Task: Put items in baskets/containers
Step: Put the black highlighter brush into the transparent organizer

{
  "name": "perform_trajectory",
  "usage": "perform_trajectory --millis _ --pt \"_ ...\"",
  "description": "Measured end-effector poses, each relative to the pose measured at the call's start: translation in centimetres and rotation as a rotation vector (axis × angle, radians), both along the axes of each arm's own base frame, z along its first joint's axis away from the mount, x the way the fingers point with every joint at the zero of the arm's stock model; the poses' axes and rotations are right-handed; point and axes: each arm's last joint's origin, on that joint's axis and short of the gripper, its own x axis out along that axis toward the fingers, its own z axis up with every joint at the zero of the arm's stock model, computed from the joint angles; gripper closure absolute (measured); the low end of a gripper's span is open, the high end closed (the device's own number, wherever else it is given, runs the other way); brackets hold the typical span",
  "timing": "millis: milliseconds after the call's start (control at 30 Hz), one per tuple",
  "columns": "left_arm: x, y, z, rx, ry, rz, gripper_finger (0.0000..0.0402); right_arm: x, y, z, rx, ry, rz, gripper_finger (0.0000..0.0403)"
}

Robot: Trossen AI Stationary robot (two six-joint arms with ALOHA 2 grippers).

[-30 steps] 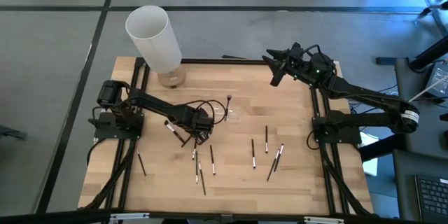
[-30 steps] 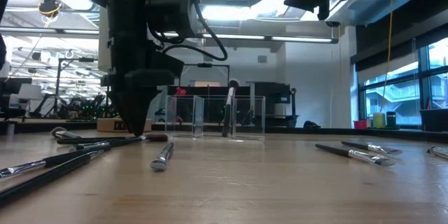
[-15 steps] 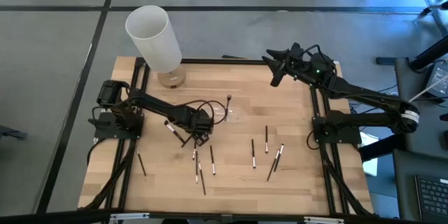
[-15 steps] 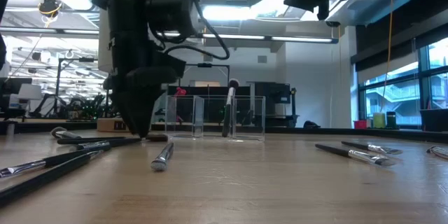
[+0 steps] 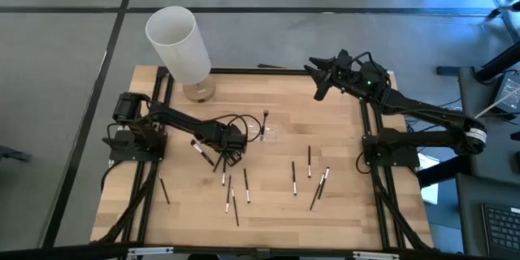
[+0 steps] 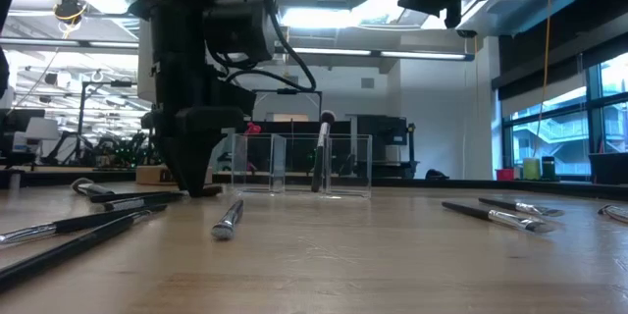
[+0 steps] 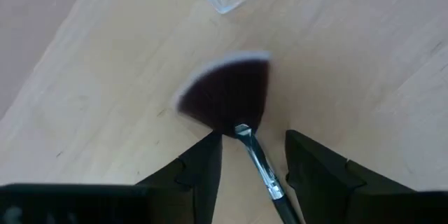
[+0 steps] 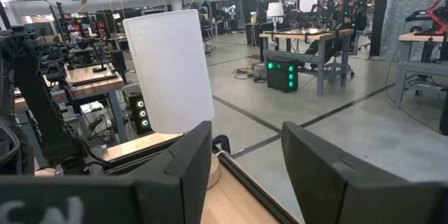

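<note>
Left end effector [image 5: 229, 156] sits low over the wooden desk [image 5: 341, 203], just beside the small clear plastic organizer [image 5: 268, 132]. In the left wrist view a dark fan-shaped makeup brush with a silver ferrule [image 7: 231, 101] has its thin handle running between the two dark fingers [image 7: 199, 171]; there is a visible gap on both sides of the handle, so the jaws stand apart and the brush is not clamped. In the low view the end effector's tip [image 6: 201, 182] is at desk level among the dark brush handles lying there [image 6: 118, 198]. One brush [image 6: 322, 147] already stands upright inside the organizer [image 6: 343, 162]. The remaining thin dark brushes and sticks [image 5: 309, 166] lie scattered on the desk, mid to front. Right end effector [image 5: 318, 81] hangs high at the far right corner, jaws wide, holding nothing; it is waiting, with the tall white cylinder [image 8: 171, 66] in its view. Risks, as a judgement: the handle is thin and flat on the wood, so closing slightly high or off-centre could let it roll out or pivot. Neighbouring handles lie close, so two could be pinched at once. The organizer is light and transparent, so a low approach could nudge it or tip the brush already in it.
</note>
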Motion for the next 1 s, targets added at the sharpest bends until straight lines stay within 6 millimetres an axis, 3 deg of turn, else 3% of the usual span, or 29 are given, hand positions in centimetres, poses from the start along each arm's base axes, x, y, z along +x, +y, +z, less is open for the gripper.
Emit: perform_trajectory --millis 433,767,1000 --pt "-0.2 -0.2 -0.3 -0.081 0.001 0.033 0.0298 0.0 0.0 0.0 0.0 0.0 0.0 0.0231" --pt "-0.1 -0.2 -0.2 -0.065 -0.002 0.028 0.0375 0.0 0.0 0.0 0.0 0.0 0.0 0.0231" --pt "1.0 -0.1 1.4 -0.053 -0.012 0.006 0.0367 0.0 0.0 0.0 0.0 0.0 0.0 0.0231"
